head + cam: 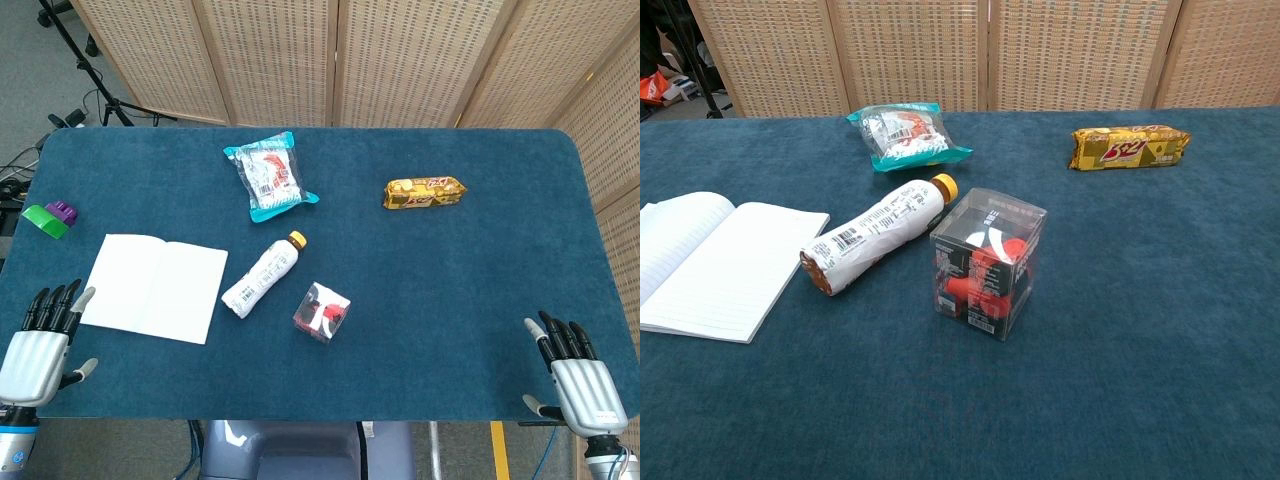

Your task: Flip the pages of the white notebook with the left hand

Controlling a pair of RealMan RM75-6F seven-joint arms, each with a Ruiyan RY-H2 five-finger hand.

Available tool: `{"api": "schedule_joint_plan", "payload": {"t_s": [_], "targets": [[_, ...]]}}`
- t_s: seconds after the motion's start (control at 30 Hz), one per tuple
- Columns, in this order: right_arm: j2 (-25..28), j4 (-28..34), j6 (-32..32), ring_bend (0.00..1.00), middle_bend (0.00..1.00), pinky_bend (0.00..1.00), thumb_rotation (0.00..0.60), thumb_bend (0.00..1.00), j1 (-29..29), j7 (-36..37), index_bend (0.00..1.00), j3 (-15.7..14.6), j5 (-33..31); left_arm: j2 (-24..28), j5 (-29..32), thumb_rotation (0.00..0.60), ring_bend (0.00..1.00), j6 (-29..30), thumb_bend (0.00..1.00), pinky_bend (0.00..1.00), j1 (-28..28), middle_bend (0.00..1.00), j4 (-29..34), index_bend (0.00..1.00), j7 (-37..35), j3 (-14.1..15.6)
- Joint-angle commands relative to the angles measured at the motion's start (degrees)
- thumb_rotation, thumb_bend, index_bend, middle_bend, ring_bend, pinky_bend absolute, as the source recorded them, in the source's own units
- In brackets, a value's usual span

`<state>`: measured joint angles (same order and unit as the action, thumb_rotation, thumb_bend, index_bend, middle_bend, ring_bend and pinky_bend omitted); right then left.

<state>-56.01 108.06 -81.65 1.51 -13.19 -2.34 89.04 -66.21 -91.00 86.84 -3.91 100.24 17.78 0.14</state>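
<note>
The white notebook (157,286) lies open and flat on the left part of the blue table; in the chest view the notebook (715,262) shows lined pages. My left hand (42,340) hovers at the table's front left corner, just left of the notebook's near edge, fingers extended and apart, holding nothing. At the front right corner my right hand (575,375) is also spread with nothing in it. Neither hand appears in the chest view.
A white bottle (262,275) lies on its side right of the notebook, a clear box with red contents (322,311) beside it. A teal snack bag (269,176) and a yellow biscuit pack (424,192) sit farther back. Green and purple pieces (50,216) rest at the left edge.
</note>
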Motion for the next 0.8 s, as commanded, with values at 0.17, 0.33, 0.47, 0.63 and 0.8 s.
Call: {"api": "schedule_joint_plan", "payload": {"t_s": [0.17, 0.33, 0.47, 0.63, 0.8], "targets": [[-0.46, -0.44, -0.76, 0.0, 0.0, 0.0, 0.6, 0.0, -0.15, 0.15, 0.0, 0.09, 0.83, 0.07, -0.28, 0.6, 0.0, 0.26, 0.03, 0.0, 0.06, 0.0, 0.02, 0.0, -0.3, 0.01], [-0.49, -0.3, -0.85, 0.0, 0.0, 0.0, 0.6, 0.0, -0.2, 0.3, 0.0, 0.07, 1.0, 0.18, -0.34, 0.6, 0.0, 0.09, 0.03, 0.0, -0.03, 0.0, -0.04, 0.0, -0.6, 0.03], [-0.61, -0.36, -0.57, 0.0, 0.0, 0.0, 0.6, 0.0, -0.14, -0.06, 0.0, 0.19, 0.43, 0.15, -0.15, 0.6, 0.0, -0.22, 0.03, 0.0, -0.26, 0.0, -0.29, 0.0, -0.67, -0.14], [-0.64, -0.54, -1.2, 0.0, 0.0, 0.0, 0.6, 0.0, -0.26, 0.36, 0.0, 0.54, 0.4, -0.17, 0.92, 0.6, 0.0, -0.79, 0.03, 0.0, -0.57, 0.0, -0.58, 0.0, -0.56, -0.65], [-0.79, -0.96, -1.21, 0.0, 0.0, 0.0, 0.6, 0.0, -0.27, 0.73, 0.0, 0.58, 0.37, 0.25, 0.6, 0.6, 0.0, -1.65, 0.01, 0.0, -1.15, 0.0, -2.01, 0.0, -2.84, -0.52]]}}
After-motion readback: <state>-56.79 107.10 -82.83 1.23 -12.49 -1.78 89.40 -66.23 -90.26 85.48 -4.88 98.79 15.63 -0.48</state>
